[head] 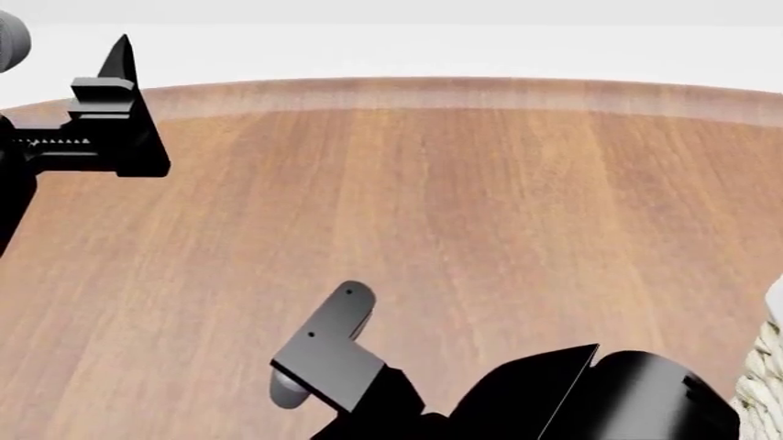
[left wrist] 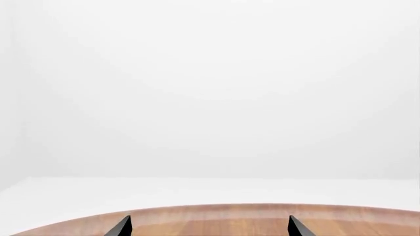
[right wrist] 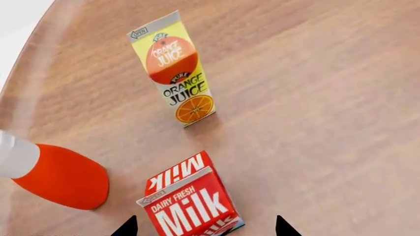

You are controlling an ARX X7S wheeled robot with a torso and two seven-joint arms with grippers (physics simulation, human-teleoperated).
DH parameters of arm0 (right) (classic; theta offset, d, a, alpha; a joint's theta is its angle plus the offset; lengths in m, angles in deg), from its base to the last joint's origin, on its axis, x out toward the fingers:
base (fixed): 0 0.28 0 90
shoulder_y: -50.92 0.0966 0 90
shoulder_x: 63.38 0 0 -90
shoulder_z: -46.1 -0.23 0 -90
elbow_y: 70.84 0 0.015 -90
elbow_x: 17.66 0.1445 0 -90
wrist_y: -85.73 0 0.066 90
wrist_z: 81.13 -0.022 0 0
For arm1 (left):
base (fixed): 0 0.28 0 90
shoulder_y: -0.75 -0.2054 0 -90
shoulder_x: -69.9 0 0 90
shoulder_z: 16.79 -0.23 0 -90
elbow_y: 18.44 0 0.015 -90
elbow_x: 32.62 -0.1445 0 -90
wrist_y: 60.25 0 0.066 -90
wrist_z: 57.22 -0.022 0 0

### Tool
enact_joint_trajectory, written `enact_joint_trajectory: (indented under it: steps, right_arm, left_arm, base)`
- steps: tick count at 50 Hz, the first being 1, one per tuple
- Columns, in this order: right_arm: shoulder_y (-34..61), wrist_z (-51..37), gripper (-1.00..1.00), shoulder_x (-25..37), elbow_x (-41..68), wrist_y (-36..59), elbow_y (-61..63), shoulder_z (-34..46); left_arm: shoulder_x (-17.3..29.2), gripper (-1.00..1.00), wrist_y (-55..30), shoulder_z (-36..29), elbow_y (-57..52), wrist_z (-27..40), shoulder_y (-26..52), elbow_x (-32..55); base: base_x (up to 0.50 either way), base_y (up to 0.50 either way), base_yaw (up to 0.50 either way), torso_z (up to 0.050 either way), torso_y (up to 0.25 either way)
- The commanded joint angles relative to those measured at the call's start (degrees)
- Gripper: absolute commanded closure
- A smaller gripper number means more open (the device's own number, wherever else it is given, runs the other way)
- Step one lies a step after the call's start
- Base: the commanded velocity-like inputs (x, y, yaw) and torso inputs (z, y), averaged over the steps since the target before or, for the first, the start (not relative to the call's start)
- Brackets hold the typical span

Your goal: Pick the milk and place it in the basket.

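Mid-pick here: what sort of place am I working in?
Likely a simulated grocery-packing tabletop: a round wooden table in a blank white room, holding the milk, an orange juice carton and a wicker basket.

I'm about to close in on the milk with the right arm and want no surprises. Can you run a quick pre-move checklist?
1. Milk upright, between the right gripper's fingertips: ok.
2. Right jaws open wide enough: ok.
3. Orange juice carton apart from the milk: ok.
4. Orange bottle near the milk; finger clearance: cannot tell.
5. Basket only an edge in head view; drop spot: cannot tell.
6. Left gripper open, holding nothing: ok.
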Motion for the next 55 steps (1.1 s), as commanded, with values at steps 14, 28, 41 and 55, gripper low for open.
enact_joint_trajectory:
  steps: [14, 28, 41, 55]
  right_arm:
    - [1.2, 4.3, -1.0, -0.9, -2.2, -0.5, 0.5, 4.6]
    - [1.7, 4.6, -1.0, -0.9, -2.8, -0.9, 0.3, 5.6]
    - [2.1, 4.7, -1.0, -0.7, -3.0, -1.2, 0.4, 5.8]
    - [2.5, 5.0, -1.0, -0.8, -3.4, -1.7, 0.2, 6.4]
  left_arm:
    - [0.3, -1.0, 0.5, -0.7, 0.6, 0.8, 0.3, 1.0]
    - [0.7, -1.0, 1.3, -0.9, 0.6, 0.9, -0.4, 1.4]
    - [1.3, -1.0, 1.9, -2.1, 0.7, 1.2, -0.8, 1.5]
    - [1.4, -1.0, 2.8, -2.1, 0.6, 1.5, -0.9, 1.9]
  base:
    - [0.0, 0.0, 0.0, 0.0, 0.0]
    - [0.0, 0.0, 0.0, 0.0, 0.0]
    - [0.0, 0.0, 0.0, -0.033, 0.0]
    - [0.0, 0.0, 0.0, -0.015, 0.0]
